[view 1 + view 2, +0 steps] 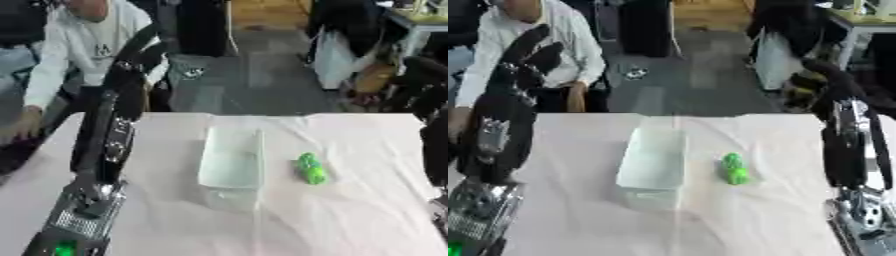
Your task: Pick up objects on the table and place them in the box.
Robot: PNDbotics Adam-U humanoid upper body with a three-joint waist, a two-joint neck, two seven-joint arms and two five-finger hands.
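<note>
Your left hand (140,47) is raised at upper left of the frame, fingers straight and empty. At centre the clear box (230,167) sits on the white worktop (350,215), a green object (311,169) just right of it. Your right hand (820,82) is at upper right; I cannot tell its fingers.

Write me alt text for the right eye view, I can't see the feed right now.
A small green object lies on the white-clothed table, just right of a clear rectangular box and apart from it. The left hand is raised at the far left, fingers relaxed, holding nothing; the right hand is raised at the far right, too dark to read.
</note>
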